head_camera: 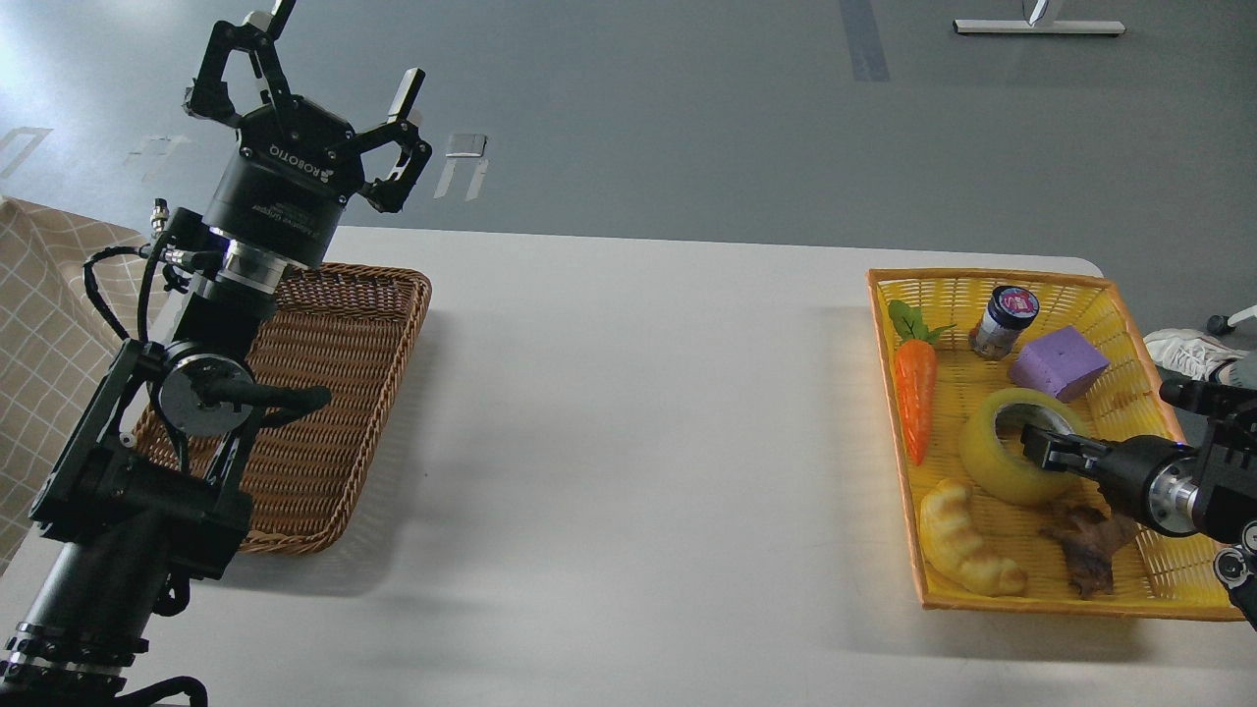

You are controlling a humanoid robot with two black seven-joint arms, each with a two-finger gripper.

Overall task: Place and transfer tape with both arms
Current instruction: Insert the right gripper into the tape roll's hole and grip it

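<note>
The tape (987, 466), a wide translucent yellow roll with a grey-white core, lies in the yellow basket (982, 278) at the right of the head view. My right gripper (1043, 449) reaches in from the right edge, low, with its dark tip at the roll's core and right wall. Its two fingers cannot be told apart, and I cannot tell whether they grip the roll. My left gripper (344, 49) is raised high at the far left, above the brown wicker basket (344, 393). Its fingers are spread wide and it is empty.
The yellow basket also holds a toy carrot (915, 393), a small dark jar (1004, 319), a purple block (1061, 361), a pale croissant toy (967, 540) and a brown ragged object (1090, 545). The white table (638, 442) spans between the baskets.
</note>
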